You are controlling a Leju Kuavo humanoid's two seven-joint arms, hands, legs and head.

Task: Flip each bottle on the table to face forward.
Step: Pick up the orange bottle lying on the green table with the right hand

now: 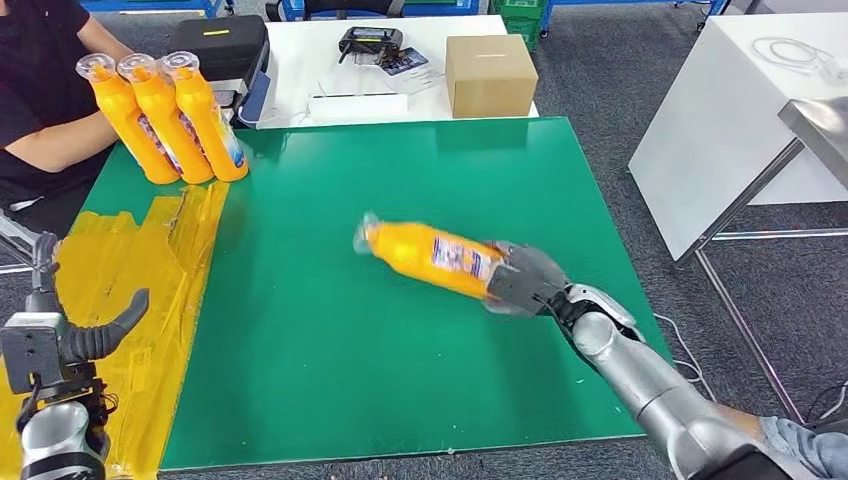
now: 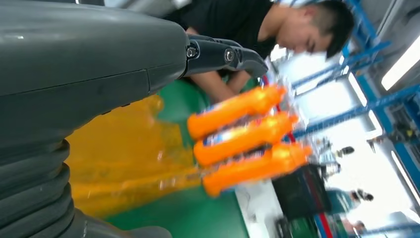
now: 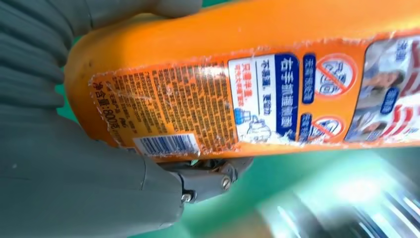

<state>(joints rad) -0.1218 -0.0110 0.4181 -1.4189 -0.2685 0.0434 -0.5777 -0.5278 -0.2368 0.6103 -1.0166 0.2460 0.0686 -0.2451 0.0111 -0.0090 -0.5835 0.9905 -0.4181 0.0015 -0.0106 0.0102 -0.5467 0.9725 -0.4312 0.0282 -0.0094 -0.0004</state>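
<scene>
An orange plastic bottle with a clear cap and a printed label (image 1: 430, 256) is being gripped at its base by the right hand (image 1: 522, 278), its fingers (image 3: 208, 178) being wrapped around it just right of centre over the green counter (image 1: 300, 340), cap pointing toward ten o'clock. Three matching orange bottles (image 1: 165, 115) are being kept upright together at the counter's eleven o'clock corner, beside a person in black (image 1: 40, 90). The left hand (image 1: 75, 340) is being held at seven o'clock with fingers (image 2: 223, 53) apart, gripping nothing.

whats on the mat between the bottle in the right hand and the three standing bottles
Nothing: in the head view, only bare green mat lies between the held bottle in the right hand and the three standing bottles.
</scene>
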